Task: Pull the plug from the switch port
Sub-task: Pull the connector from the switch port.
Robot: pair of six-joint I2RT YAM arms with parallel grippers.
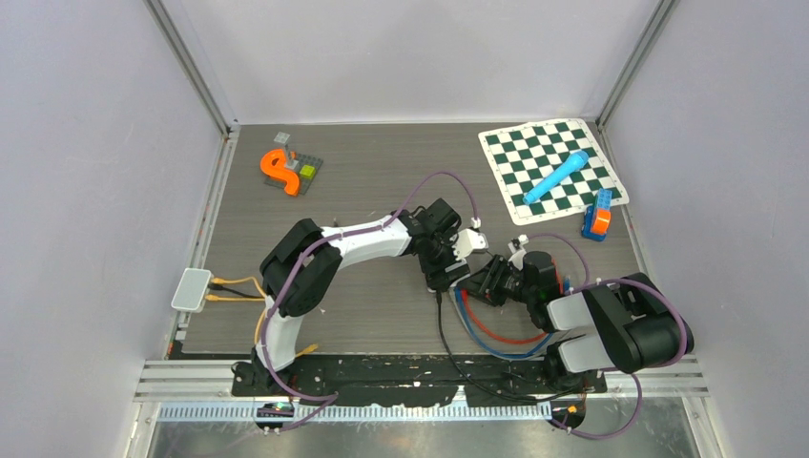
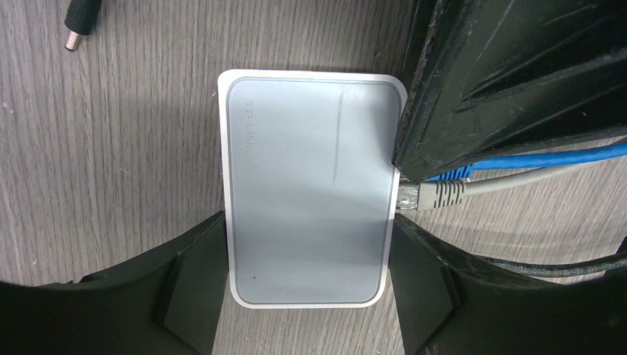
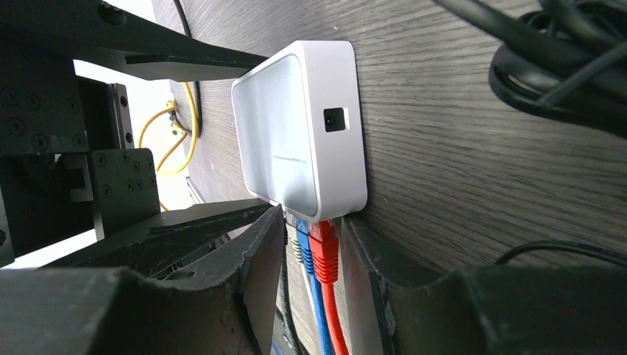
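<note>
Four plugs (image 3: 319, 250) crowd switch (image 3: 292, 140); cord coil (image 3: 562, 70), loose barrel connector (image 2: 80, 20) nearby.

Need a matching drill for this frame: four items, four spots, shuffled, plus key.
Items
1. white rectangular network switch
2. red cable plug
3. light blue cylinder
4. orange S-shaped plastic piece

Spots
A. lying on the green-and-white chequered mat
B. seated in the switch, between the fingers of the right gripper
C. at the grey baseplate, far left
D. held between the fingers of the left gripper

Pairs: 1-D, 2-B, 3-A, 4-C
</note>
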